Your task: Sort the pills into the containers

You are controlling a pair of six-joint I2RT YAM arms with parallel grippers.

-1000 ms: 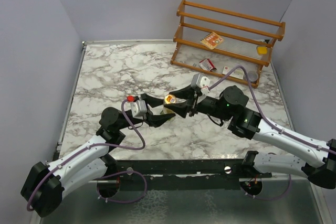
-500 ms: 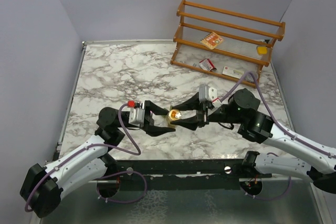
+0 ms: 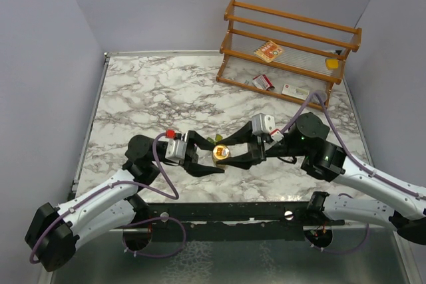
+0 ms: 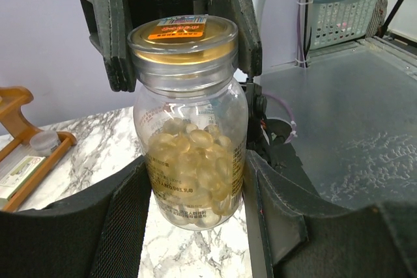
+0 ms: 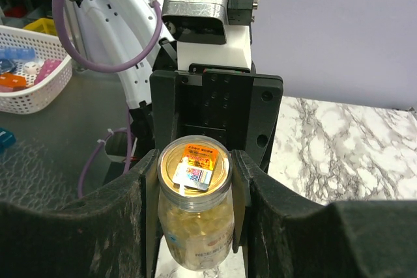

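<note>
Top view: the right arm has come down and nearer. Right fingers (image 3: 239, 142) and left fingers (image 3: 205, 168) now meet on the clear bottle (image 3: 220, 153) over the counter (image 3: 146, 98).
Left wrist: left fingers clamped on the bottle's body; pills (image 4: 195, 167) inside, cap (image 4: 184, 34) on.
Right wrist: right fingers clamped at the cap. Probably set for uncapping; nothing sorted yet.
</note>
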